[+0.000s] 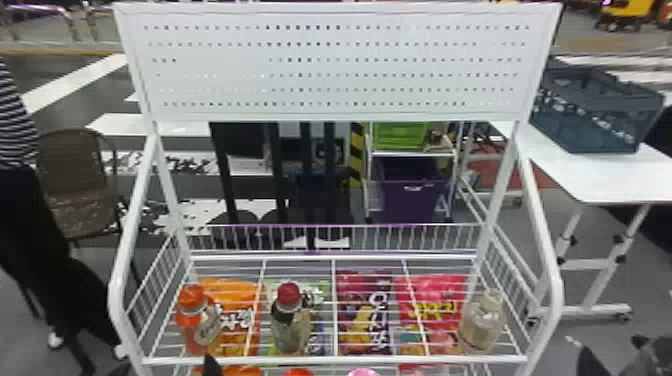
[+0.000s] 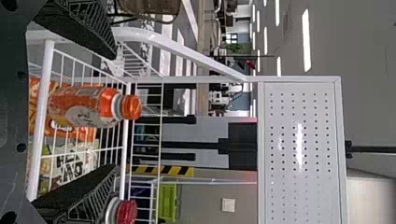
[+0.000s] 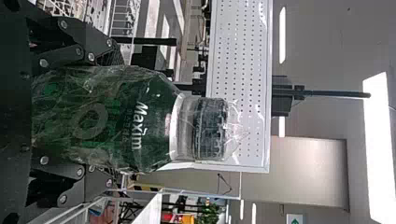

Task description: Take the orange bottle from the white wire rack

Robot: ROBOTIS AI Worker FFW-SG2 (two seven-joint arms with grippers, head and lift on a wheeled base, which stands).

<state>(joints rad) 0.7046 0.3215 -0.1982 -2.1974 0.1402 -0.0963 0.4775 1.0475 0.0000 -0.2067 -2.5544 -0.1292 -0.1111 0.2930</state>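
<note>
White wire rack point(image 1: 118, 280) has the orange bottle point(image 1: 197, 320) at its left end; your left end effector point(image 2: 115, 112) is wide before its front rail point(image 1: 335, 359), right end effector point(image 3: 112, 122) holds a green jar point(image 3: 135, 140), so low approach could snag rail.

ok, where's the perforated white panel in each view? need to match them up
Head view: perforated white panel spans the top.
Left wrist view: panel on its side, beyond the orange bottle.
Right wrist view: behind the cap of the green jar.
Shared landmark: black-and-yellow striped post.
</note>
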